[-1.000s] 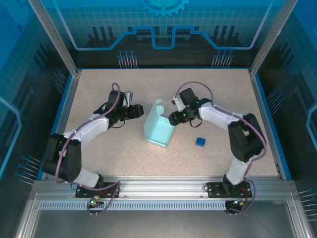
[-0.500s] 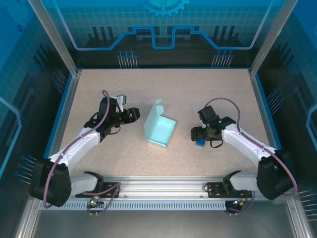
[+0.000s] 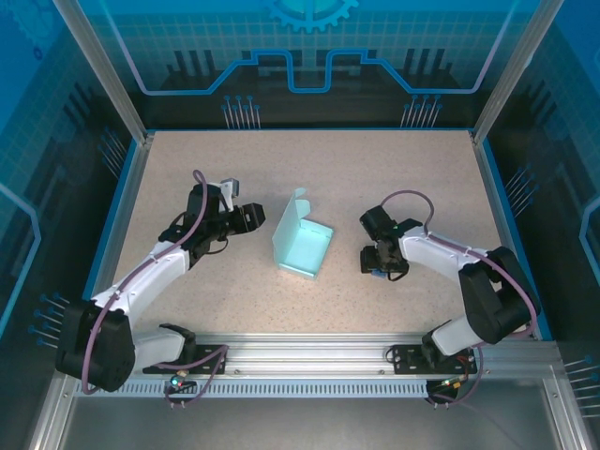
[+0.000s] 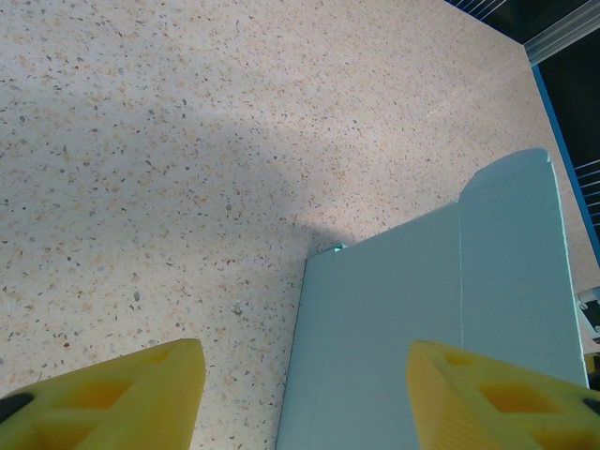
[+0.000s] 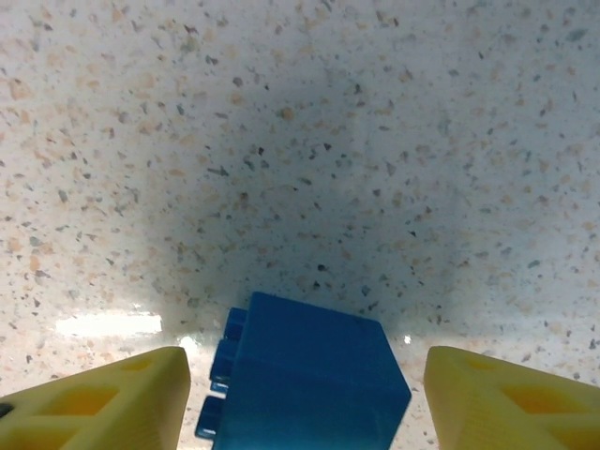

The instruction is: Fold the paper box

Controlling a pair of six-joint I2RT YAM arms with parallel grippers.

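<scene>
The paper box (image 3: 302,246) sits partly folded mid-desk (image 3: 394,169), one flap raised. The left tool (image 3: 253,217), fingers spread, points at the box from just beside its left face. The right tool (image 3: 380,266), also spread, straddles a small blue cube (image 5: 305,384) to the box's right, apart from it.

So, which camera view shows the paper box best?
The top external view. There the whole paper box is seen, with its outline and one flap raised at the far end. The left wrist view gives just a close part of it: a flat aqua panel with a fold line, cut off by the picture's edge.
</scene>
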